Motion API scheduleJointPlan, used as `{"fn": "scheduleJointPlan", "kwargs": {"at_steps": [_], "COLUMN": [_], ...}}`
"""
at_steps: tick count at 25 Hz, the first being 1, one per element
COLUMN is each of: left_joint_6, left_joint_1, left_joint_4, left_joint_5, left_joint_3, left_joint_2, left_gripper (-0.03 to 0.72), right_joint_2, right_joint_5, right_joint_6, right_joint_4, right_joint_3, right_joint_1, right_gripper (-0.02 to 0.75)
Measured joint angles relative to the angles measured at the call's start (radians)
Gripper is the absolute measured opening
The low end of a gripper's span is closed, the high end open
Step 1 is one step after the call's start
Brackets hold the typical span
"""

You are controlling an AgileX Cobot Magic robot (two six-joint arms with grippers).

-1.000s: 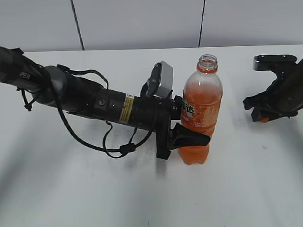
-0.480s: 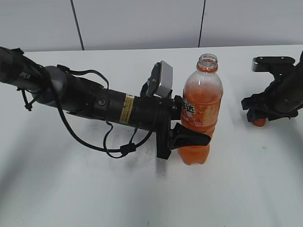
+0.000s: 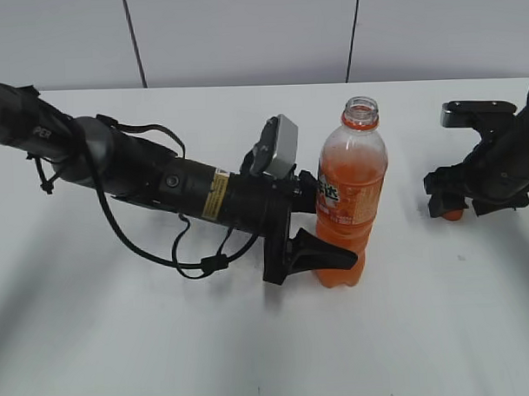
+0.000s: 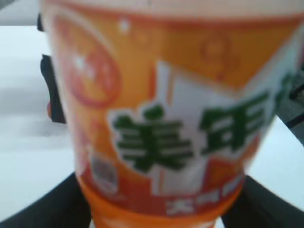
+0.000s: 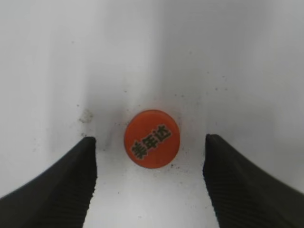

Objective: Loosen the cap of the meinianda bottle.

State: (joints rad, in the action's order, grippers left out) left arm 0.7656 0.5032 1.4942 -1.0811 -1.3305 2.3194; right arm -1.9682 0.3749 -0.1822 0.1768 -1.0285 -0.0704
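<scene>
Left claw (image 3: 323, 244): opening around the meinianda bottle (image 3: 350, 195) (upright, neck uncapped).
Right claw (image 5: 149, 178): spread wide, holding nothing.
Cap (image 5: 152, 138): flat on desk (image 3: 252, 337), between the fingers.

Bright, even light; soft shadows on the white table (image 3: 122, 342); blurred close-up bottle label (image 4: 171, 133).

Two arms shown, one gripper opening, one spread.

The left arm is stretched from the upper left of the exterior frame toward the centre, its wrist held roughly level; the left gripper (image 3: 322, 239) is opening around the meinianda bottle (image 3: 350, 195). The right gripper (image 5: 151, 183) is held low at the right edge of the exterior frame, its fingers (image 5: 61, 185) parted wide, pointed downward.
</scene>
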Motion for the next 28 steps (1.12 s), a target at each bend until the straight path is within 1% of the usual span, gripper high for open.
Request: {"fn": "scheduleJointPlan", "kwargs": {"at_steps": [3, 6, 9, 12, 13, 17, 19, 21, 23, 26, 28], "left_joint_6": [0.002, 0.006, 0.046, 0.110, 0.133, 0.181, 0.191, 0.224, 0.268, 0.307, 0.314], "left_joint_1": [-0.028, -0.073, -0.116, -0.159, -0.175, -0.232, -0.256, -0.263, -0.264, -0.263, -0.263], "left_joint_4": [0.018, 0.046, 0.153, 0.300, 0.319, 0.325, 0.325, 0.325, 0.325, 0.322, 0.275], "left_joint_5": [-0.021, -0.074, -0.100, -0.093, -0.086, -0.064, -0.033, 0.056, 0.197, 0.471, 0.683], "left_joint_3": [0.000, 0.000, 0.000, 0.000, 0.000, 0.001, 0.001, 0.001, 0.001, 0.001, 0.001], "left_joint_2": [0.007, 0.007, 0.007, 0.006, 0.003, -0.050, -0.091, -0.142, -0.194, -0.265, -0.299], "left_gripper": [0.537, 0.552, 0.552, 0.552, 0.552, 0.548, 0.531, 0.500, 0.470, 0.452, 0.451], "right_joint_2": [0.024, 0.049, 0.078, 0.108, 0.118, 0.164, 0.188, 0.213, 0.242, 0.284, 0.307], "right_joint_5": [0.018, 0.040, 0.056, 0.057, 0.057, 0.040, 0.018, -0.019, -0.064, -0.148, -0.202], "right_joint_6": [-0.006, -0.012, -0.021, -0.027, -0.030, -0.031, -0.031, -0.031, -0.031, -0.031, -0.033], "right_joint_4": [0.000, 0.000, 0.000, 0.000, 0.000, -0.008, -0.023, -0.051, -0.109, -0.222, -0.303], "right_joint_3": [0.000, 0.000, 0.001, 0.001, 0.001, 0.001, 0.001, 0.001, 0.001, 0.001, 0.001], "right_joint_1": [0.000, 0.000, 0.000, 0.000, 0.000, 0.000, 0.000, 0.000, 0.000, 0.000, 0.000], "right_gripper": [0.526, 0.526, 0.526, 0.526, 0.526, 0.526, 0.526, 0.526, 0.526, 0.526, 0.526]}}
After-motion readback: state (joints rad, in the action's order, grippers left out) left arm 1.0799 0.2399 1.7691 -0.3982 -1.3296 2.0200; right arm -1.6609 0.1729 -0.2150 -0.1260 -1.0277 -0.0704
